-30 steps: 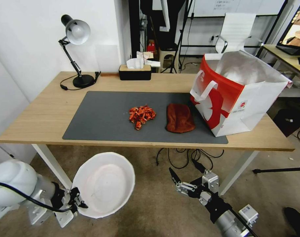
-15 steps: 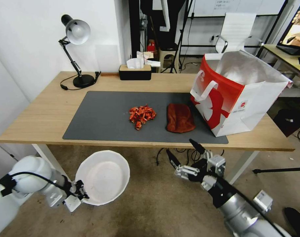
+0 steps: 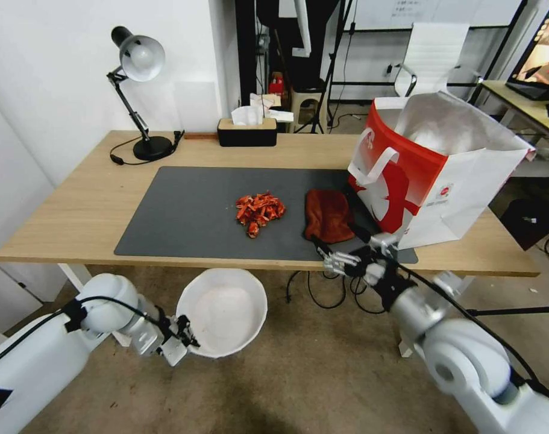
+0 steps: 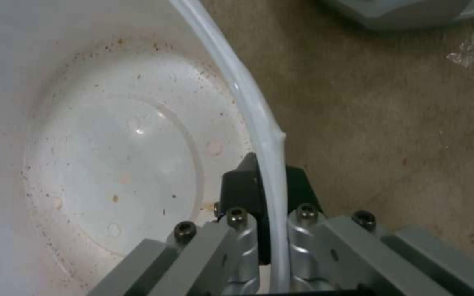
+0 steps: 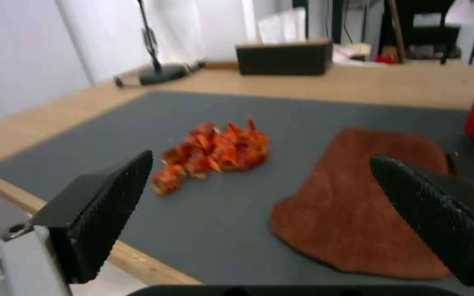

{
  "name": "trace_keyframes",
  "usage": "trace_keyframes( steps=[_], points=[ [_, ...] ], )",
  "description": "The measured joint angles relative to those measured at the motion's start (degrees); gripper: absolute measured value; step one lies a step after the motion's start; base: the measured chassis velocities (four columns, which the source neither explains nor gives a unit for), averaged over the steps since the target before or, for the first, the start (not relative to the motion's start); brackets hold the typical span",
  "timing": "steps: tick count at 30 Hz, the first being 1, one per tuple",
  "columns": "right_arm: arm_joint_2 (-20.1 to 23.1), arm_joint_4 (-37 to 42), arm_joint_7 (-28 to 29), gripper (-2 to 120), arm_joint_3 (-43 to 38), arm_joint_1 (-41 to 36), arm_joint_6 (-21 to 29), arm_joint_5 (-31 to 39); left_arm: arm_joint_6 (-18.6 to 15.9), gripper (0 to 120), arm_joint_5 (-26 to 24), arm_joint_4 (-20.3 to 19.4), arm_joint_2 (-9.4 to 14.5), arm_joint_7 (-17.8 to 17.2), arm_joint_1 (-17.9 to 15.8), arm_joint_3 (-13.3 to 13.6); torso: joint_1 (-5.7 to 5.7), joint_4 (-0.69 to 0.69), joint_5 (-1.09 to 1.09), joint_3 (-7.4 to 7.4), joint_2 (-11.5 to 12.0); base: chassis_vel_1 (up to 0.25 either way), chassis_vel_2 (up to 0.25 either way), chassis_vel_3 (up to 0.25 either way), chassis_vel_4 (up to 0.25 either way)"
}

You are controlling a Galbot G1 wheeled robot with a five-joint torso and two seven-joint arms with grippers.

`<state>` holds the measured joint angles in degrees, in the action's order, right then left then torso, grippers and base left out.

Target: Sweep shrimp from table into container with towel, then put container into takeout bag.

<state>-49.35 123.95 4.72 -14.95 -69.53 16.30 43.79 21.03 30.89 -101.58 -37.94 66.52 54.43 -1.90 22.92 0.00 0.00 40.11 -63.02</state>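
Note:
The shrimp [image 3: 259,212] [image 5: 215,152] lie heaped mid-mat on the table [image 3: 75,205]. Just right of them is the rust-red towel [image 3: 327,214] [image 5: 368,205], flat on the mat. My right gripper [image 3: 337,241] [image 5: 261,160] is open and hovers at the table's front edge, over the towel's near end, with nothing held. Below the table's front edge, over the floor, my left gripper [image 3: 178,340] [image 4: 267,181] is shut on the rim of the empty white container [image 3: 223,310] [image 4: 111,156]. The red-and-white takeout bag [image 3: 431,175] stands open at the table's right end.
A dark grey mat [image 3: 184,211] [image 5: 138,123] covers the table's middle. A desk lamp [image 3: 138,90] and a black tissue box [image 3: 247,131] stand along the far edge. Cables [image 3: 328,289] hang under the table above the brown floor. A second desk [image 3: 527,102] is at the right.
My right gripper has moved in from in front of the table to its front edge by the towel. My left arm has carried the container to the right, under the shrimp's side of the table edge.

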Motion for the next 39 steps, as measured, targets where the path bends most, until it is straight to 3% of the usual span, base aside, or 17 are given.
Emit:
trace_keyframes(
  steps=[7, 13, 17, 39],
  points=[
    [3.8, -3.8, 10.1, 100, 8.5, 14.3, 6.3, 6.7, 0.1, 0, -0.2, 1.1, -0.4, -0.6, 0.4, -0.8, 0.0, 0.02, 0.0, 0.0, 0.0, 0.0, 0.0, 0.0, 0.0],
    [3.8, -8.5, 22.3, 100, 17.7, 25.1, 12.3, 12.0, 0.1, 0, -0.2, 1.1, -0.2, -0.6, 1.0, -1.1, 0.0, 0.01, -0.01, 0.0, 0.0, 0.0, 0.0, 0.0, 0.0],
    [3.1, -11.8, 26.2, 100, 21.4, 28.8, 14.4, 14.8, 0.1, 0, -0.1, 1.0, -0.3, -0.7, 1.2, -1.7, 0.0, 0.01, 0.0, 0.0, 0.0, 0.0, 0.0, 0.0, 0.0],
    [-1.1, -17.9, 29.8, 100, 26.3, 34.3, 15.3, 17.9, 0.7, 0, 0.0, 0.7, 0.3, 0.1, 1.1, -1.9, 0.0, 0.01, 0.0, -0.01, 0.0, 0.0, 0.0, 0.0, 0.0]
  ],
)
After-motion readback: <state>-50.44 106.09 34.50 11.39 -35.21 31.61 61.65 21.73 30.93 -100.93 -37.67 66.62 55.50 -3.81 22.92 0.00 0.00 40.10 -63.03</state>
